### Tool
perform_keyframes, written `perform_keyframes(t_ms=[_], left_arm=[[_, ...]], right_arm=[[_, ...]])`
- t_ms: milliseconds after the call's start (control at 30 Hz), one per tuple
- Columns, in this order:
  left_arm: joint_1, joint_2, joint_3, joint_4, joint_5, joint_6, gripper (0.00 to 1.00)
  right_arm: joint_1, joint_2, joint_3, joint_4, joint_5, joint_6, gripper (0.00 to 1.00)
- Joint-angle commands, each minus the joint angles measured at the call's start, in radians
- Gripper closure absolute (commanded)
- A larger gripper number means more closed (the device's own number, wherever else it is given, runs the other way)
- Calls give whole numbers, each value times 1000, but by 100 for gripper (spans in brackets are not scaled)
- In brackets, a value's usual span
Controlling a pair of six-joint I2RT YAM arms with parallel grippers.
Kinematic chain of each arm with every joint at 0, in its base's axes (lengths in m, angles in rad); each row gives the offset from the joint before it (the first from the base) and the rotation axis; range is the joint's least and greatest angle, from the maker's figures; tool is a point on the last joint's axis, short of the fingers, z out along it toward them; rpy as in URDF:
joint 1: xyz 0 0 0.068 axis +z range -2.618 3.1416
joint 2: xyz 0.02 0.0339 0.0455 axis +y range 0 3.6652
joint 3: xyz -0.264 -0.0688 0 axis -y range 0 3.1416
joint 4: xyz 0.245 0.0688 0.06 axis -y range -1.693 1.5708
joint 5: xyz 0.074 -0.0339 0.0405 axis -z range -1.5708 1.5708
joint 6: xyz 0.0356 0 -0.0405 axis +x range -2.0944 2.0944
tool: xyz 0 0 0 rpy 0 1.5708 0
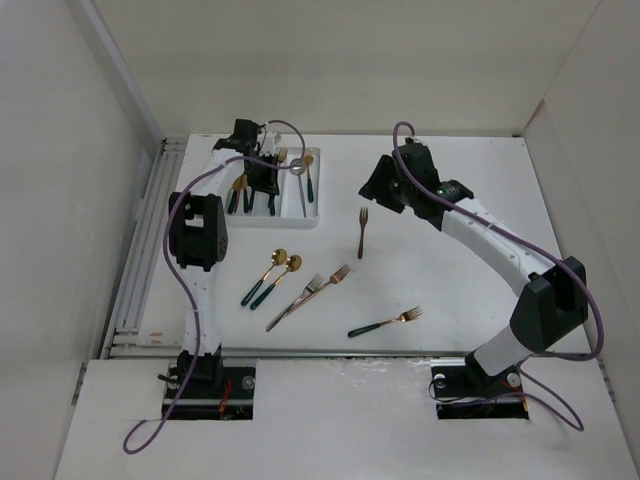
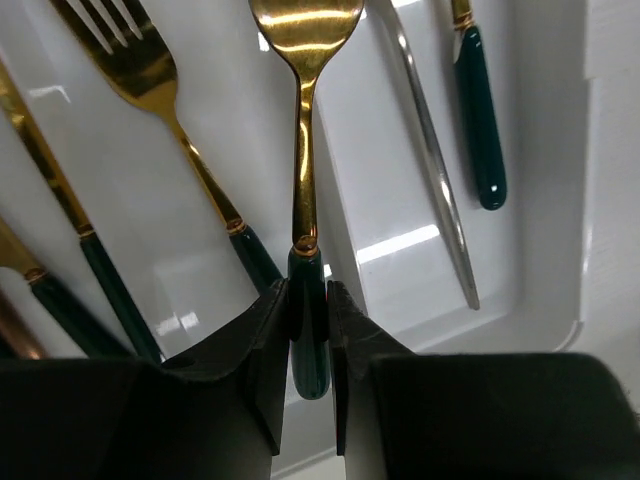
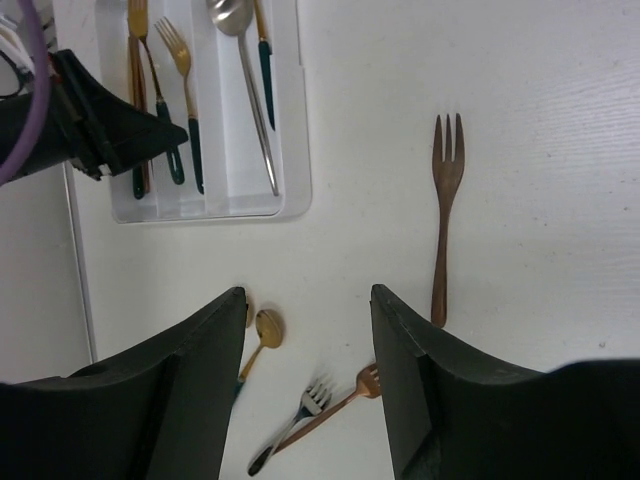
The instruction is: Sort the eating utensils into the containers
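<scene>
1. White walls (image 1: 60, 150) close in the table (image 1: 450, 200) on three sides. The left one stands near the tray, so I judge there is little room for a wide swing there.
2. The table is flat, white and dull-looking. Thin utensils lie flush on it, so lifting one likely calls for a low pinch across the handle.
3. The tray (image 1: 300, 222) sits at the far left of the table, its three long bays parallel. Its plastic looks glossy, so a dropped piece may slide.
4. The right gripper (image 3: 308, 300) hovers over bare table with jaws spread and empty, and a copper fork (image 3: 443, 225) lies just to one side.
5. The left gripper (image 2: 308, 300) is over the tray, jaws pinching the fork (image 2: 303, 150) on its green handle just below the gold collar.
6. That fork hangs about over the ridge between the bay holding a fork (image 2: 150, 80) and the bay holding the silver spoon (image 2: 430, 170). I cannot tell whether it touches the tray.
7. It looks light, stiff and polished, so probably slippery. Held near the handle's top, the tined end may tip.
8. Loose on the table are a spoon pair (image 1: 274, 285), a fork pair (image 1: 305, 298) and two lone forks (image 1: 380, 324). Their handles seem the best place to take hold.
</scene>
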Motion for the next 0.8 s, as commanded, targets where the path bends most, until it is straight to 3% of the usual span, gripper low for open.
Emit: perform_keyframes(t_ms=[0, 100, 300, 333, 500, 767], left_arm=[[-6, -6, -19, 21, 0, -11, 100], [-6, 16, -19, 21, -11, -11, 92], [-6, 6, -30, 21, 0, -11, 59], [-6, -7, -30, 21, -10, -11, 55], [-6, -82, -30, 21, -47, -20, 52], [13, -249, -30, 21, -113, -31, 42]], right_arm=[[3, -37, -10, -17, 31, -20, 42], [3, -38, -10, -45, 41, -20, 40], [3, -87, -40, -120, 86, -20, 32], [12, -87, -41, -134, 111, -11, 21], [46, -146, -83, -266, 197, 57, 21], [157, -286, -223, -488, 243, 412, 27]])
